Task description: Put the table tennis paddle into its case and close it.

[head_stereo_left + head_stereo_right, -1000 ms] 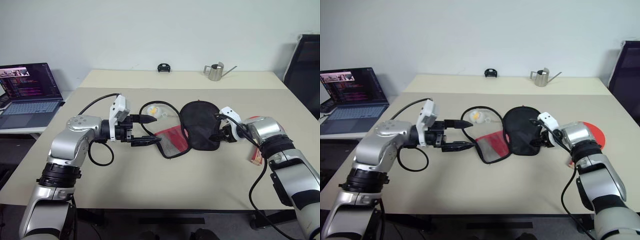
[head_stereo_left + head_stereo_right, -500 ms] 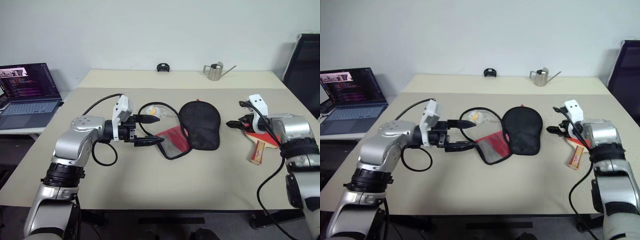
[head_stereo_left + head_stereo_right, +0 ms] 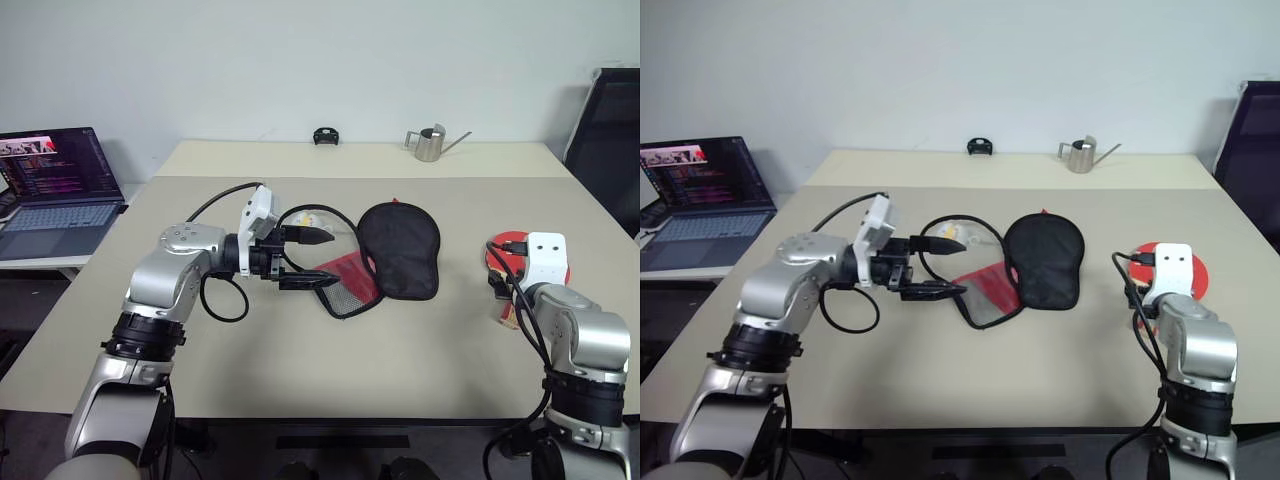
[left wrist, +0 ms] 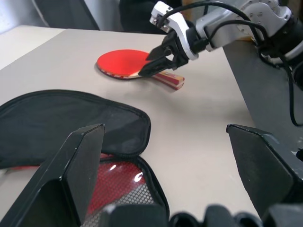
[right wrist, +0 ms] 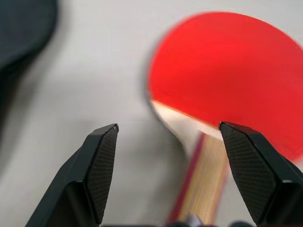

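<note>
The case (image 3: 385, 262) lies open at the centre of the counter (image 3: 300, 370) and serves as the reference point. Its black half faces up; the red half with the mesh pocket (image 3: 345, 282) lies folded out toward the robot's left. A small white-and-yellow object (image 3: 308, 222) shows within the case's red half, inside its black rim. A metal watering can (image 3: 430, 142) and a small black object (image 3: 326, 135) stand well behind the case. A laptop (image 3: 50, 190) stands far to its left.

The table tennis paddle (image 3: 515, 262) lies flat, well to the right of the case, nothing between them.

The left gripper (image 3: 318, 260) is held level, pointing at the case's red half, fingers (image 4: 71, 175) spread wide, holding nothing. The right gripper (image 5: 163, 165) angles down over the paddle's handle (image 5: 201, 189), fingers (image 5: 102, 165) wide apart, empty.
</note>
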Controlling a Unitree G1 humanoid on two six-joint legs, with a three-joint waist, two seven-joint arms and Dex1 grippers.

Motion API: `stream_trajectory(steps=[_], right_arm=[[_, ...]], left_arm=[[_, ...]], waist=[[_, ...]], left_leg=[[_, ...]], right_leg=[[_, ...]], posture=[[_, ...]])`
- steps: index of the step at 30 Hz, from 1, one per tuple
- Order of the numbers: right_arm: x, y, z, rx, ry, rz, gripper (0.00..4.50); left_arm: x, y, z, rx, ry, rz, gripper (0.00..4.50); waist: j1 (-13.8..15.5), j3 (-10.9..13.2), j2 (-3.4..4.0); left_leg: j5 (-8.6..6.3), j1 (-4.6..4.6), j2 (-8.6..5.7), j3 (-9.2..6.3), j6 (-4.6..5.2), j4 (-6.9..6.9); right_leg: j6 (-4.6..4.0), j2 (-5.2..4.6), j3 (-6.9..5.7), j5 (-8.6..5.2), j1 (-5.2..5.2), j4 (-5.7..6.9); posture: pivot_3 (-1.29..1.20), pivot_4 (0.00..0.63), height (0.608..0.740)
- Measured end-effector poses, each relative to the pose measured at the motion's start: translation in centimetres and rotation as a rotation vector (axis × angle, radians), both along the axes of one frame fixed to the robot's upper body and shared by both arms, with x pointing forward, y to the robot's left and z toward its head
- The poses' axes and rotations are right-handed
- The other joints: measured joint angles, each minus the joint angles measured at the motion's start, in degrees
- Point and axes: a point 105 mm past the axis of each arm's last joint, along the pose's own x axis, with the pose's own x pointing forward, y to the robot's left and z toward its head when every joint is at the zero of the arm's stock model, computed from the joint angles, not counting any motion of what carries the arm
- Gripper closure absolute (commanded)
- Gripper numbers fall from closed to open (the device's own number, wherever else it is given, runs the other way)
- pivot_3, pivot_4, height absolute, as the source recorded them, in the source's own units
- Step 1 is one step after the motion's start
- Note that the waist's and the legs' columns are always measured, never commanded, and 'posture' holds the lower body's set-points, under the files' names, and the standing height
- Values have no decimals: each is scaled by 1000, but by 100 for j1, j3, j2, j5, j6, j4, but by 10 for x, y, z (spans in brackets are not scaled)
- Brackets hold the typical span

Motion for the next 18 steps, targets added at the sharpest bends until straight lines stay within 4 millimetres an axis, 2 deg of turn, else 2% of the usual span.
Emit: stream_trajectory(steps=[5, 8, 18], right_arm=[[-10, -3, -17, 48, 32, -110, 798], [-12, -8, -17, 51, 30, -148, 798], [-4, -8, -32, 57, 55, -177, 798]], left_arm=[[2, -7, 1, 9, -13, -37, 0], [2, -8, -1, 18, -6, -54, 0], [3, -8, 0, 26, -16, -65, 0]], waist=[[-8, 0, 0], [-9, 0, 0], [-25, -1, -1]], left_leg=[[0, 0, 0, 2, 0, -1], [0, 0, 0, 2, 1, -1], [0, 7, 3, 5, 2, -1]], right_leg=[[0, 9, 3, 0, -1, -1], [0, 14, 3, 0, -1, -1], [0, 31, 10, 0, 3, 0]], posture=[[0, 150, 740], [0, 150, 740], [0, 150, 740]])
